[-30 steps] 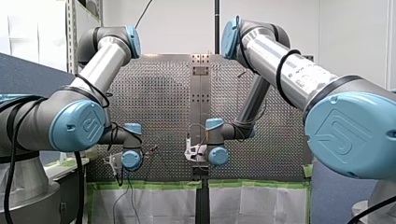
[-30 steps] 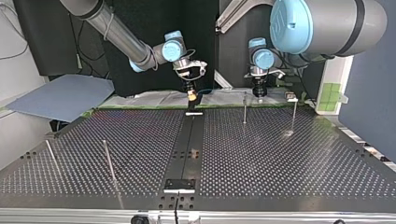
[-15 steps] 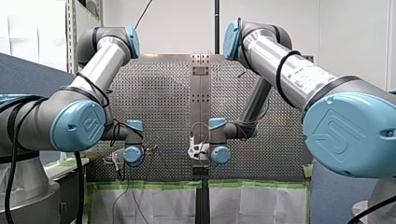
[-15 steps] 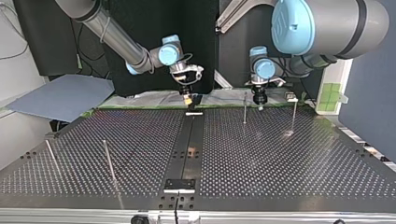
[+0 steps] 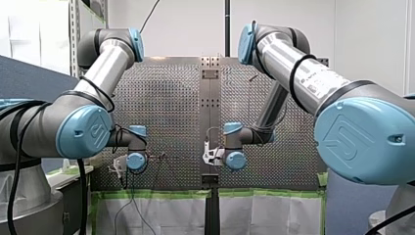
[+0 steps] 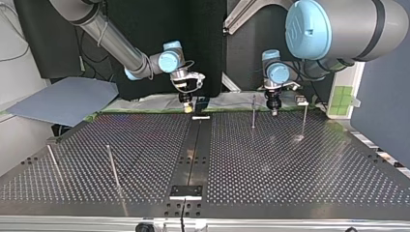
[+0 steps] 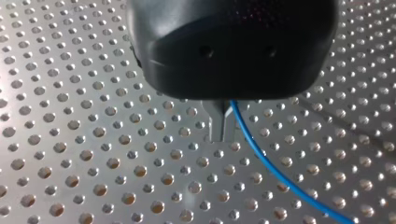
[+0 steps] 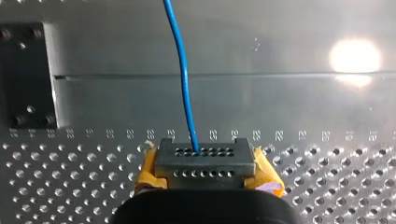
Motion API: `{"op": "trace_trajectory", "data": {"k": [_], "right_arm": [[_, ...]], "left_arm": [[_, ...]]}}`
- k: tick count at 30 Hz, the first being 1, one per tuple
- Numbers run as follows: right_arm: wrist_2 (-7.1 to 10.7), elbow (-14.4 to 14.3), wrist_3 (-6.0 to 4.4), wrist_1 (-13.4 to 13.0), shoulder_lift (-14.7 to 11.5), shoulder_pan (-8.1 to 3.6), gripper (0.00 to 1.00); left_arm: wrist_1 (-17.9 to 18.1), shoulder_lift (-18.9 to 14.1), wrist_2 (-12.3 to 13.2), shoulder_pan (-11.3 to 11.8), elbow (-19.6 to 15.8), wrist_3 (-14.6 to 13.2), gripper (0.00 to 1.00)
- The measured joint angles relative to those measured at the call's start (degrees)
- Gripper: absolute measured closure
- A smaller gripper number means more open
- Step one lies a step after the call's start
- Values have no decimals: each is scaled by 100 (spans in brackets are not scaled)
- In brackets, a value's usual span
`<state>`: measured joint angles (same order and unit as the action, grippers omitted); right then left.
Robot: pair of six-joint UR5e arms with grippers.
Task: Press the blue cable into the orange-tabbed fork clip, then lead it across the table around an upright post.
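Bright room light, glare on table point(image 8: 280, 107), my left gripper point(image 7: 220, 133) blurred

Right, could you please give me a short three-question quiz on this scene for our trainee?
1. True or false: my right tool is shut on the cable.
2. Top view: how many posts stand on the table? A one, B four, C nine.
3. Fill in: my right tool's pads are ____.
Key: 1 true; 2 B; 3 yellow.

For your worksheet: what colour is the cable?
The cable is blue; right wrist view shows it best.
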<state>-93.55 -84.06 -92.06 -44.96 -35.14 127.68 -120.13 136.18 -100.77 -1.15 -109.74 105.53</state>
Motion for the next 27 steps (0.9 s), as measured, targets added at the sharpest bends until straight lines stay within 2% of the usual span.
{"op": "trace_trajectory", "data": {"k": [5,10,16,18,19,20,21,22,24,25,26,27], "right_arm": [[42,101,-15,33,6,-110,100],[75,262,-14,162,15,-197,100],[119,324,13,257,46,-229,100],[122,327,20,275,70,-230,100],[123,328,27,284,90,-230,100],[124,329,32,289,107,-230,100],[124,329,36,293,125,-230,100],[124,330,40,297,147,-229,100],[125,330,43,300,171,-227,100],[125,331,44,302,181,-225,100],[125,331,45,304,186,-225,100],[125,331,45,306,189,-226,100]], "left_arm": [[18,-1,5,29,1,-46,100],[16,-1,113,45,0,-231,100],[-106,-1,205,58,-1,-520,100],[-187,-1,204,58,-1,-614,86],[-220,-1,204,60,-1,-647,86],[-254,-1,205,63,-1,-683,76],[-293,-1,210,65,-1,-729,71],[-318,-2,219,66,-1,-750,71],[-363,-4,251,69,-1,-759,54],[-375,-3,268,73,1,-754,54],[-384,-3,292,80,1,-744,41],[-390,-2,334,95,1,-718,20]]}}
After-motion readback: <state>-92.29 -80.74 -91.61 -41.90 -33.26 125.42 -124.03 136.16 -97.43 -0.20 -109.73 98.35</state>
